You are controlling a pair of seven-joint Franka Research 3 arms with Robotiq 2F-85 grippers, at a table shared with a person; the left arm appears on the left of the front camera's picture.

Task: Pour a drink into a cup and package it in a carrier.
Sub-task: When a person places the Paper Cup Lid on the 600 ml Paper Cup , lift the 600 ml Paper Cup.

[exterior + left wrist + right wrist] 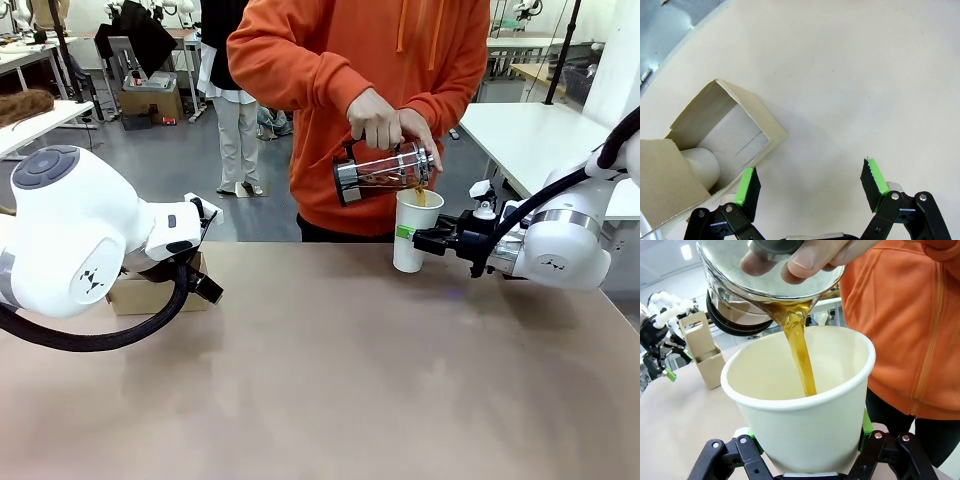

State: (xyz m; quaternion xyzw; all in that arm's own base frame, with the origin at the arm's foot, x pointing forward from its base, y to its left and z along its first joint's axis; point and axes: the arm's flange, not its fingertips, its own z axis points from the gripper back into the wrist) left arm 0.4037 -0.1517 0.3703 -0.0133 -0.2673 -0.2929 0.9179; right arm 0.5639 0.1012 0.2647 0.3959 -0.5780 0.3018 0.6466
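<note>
Because the left arm's white housing (70,235) fills the near left of the front view, the brown cardboard carrier (140,296) behind it shows as just a low strip on the table (330,380), its handle panel covered. From the left wrist the carrier is cut by the picture's edge. One pocket stands open, and a white rounded thing (702,166) sits in the next, half under a cardboard flap, with too little showing to name it. The left gripper (812,182) hangs just beside the open pocket, fingers spread wide with nothing between them. The right gripper (810,437) pinches the white paper cup (805,405) around the middle of its wall, green pads pressed to either side. The finger links hide the cup's base from the right wrist, but the front view shows it resting on the table. The cup stands upright and open-topped at the table's far right, in front of a person in an orange hoodie (350,60). The person's hands (390,122) tip a clear glass pitcher (385,172) over the rim, and the amber drink (801,352) falls in a thin stream into the cup, whose near wall hides the level inside. A green patch (404,232) on the cup's side is one of the right gripper's finger pads. A small dark emblem (90,281) marks the left arm, too small to read.
</note>
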